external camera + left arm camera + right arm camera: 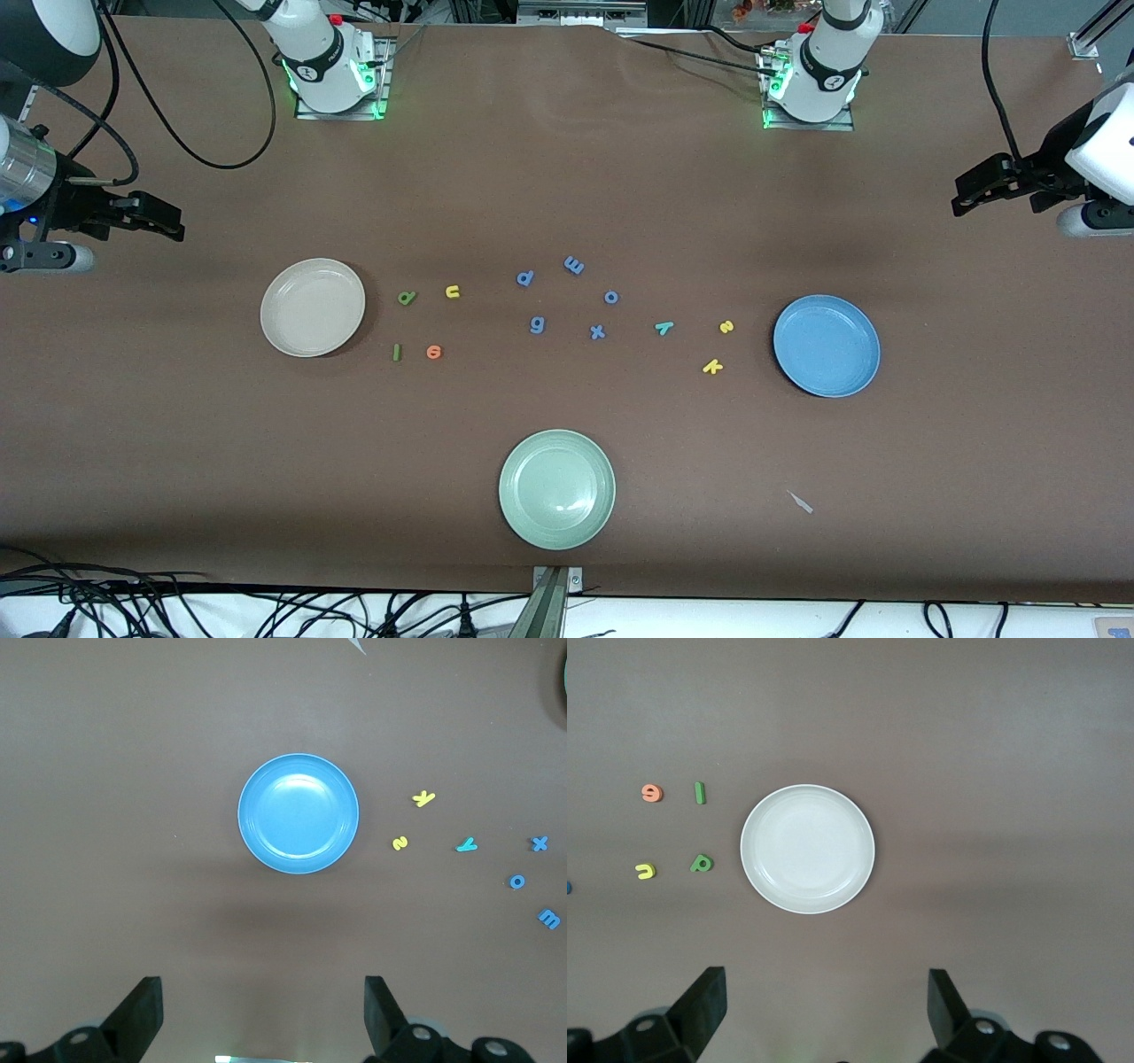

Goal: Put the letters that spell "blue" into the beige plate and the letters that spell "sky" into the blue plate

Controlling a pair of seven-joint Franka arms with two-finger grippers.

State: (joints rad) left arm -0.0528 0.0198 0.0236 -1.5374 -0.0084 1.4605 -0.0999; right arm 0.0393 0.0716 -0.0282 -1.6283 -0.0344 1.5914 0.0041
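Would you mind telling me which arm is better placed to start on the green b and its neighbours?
The right arm, probably. The right gripper hangs open at the beige plate's end, and the green b lies beside that plate. The left gripper, open, waits near the blue plate.

Letters [567, 315] lie between two plates [313, 307] — none inside.

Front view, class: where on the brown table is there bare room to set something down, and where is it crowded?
Bare stretches: between the round pale green plate and the round cream-beige plate; between the green plate and the round medium-blue plate, save a small pale scrap; and the wide band toward the arms' bases. Crowded: between the beige and blue plates, where small foam letters lie scattered.
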